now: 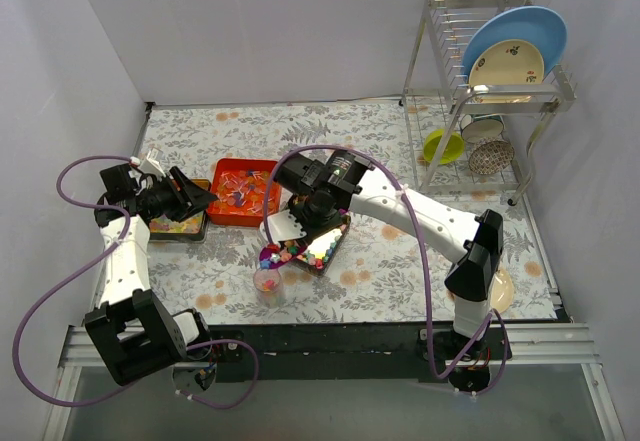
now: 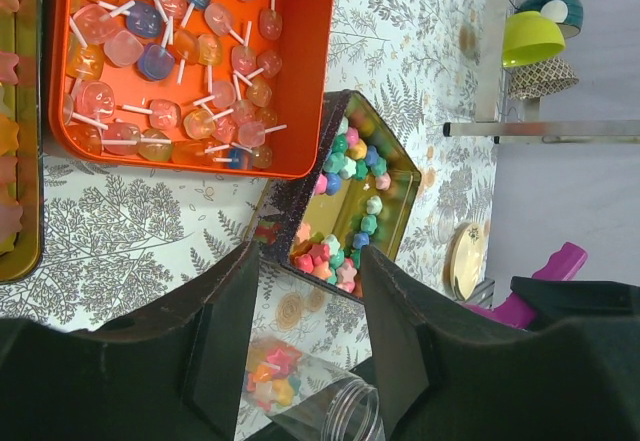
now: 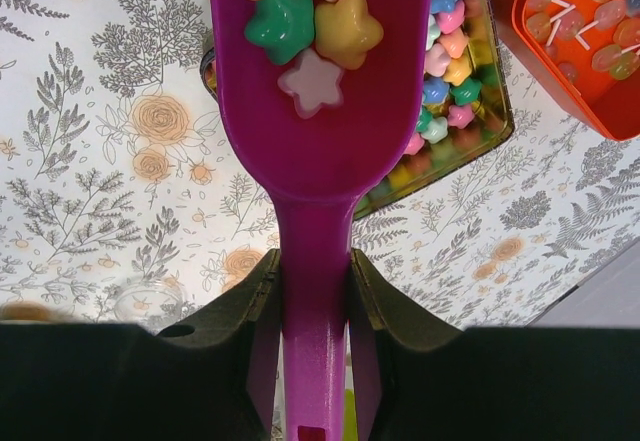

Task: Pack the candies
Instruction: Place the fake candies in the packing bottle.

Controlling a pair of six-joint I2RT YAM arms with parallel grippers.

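Note:
Star-shaped pastel candies [image 3: 300,21] lie in the bowl of a purple scoop [image 3: 315,151], and my right gripper [image 3: 314,261] is shut on its handle. In the top view the scoop [image 1: 272,257] hangs just above a clear jar [image 1: 268,283], beside a dark tin [image 1: 325,251] holding more star candies [image 2: 345,211]. Some candies [image 2: 268,371] sit at the bottom of the jar [image 2: 320,401]. My left gripper [image 2: 308,256] is open, with nothing between its fingers. It hovers at the left [image 1: 200,199], well apart from the jar.
An orange tray [image 1: 243,191] of lollipop sweets [image 2: 170,51] lies behind the tin. A dark tray [image 1: 170,228] of yellowish sweets sits under my left gripper. A dish rack [image 1: 490,81] with plates and bowls stands at the back right. A small plate [image 1: 500,291] lies by the right arm's base.

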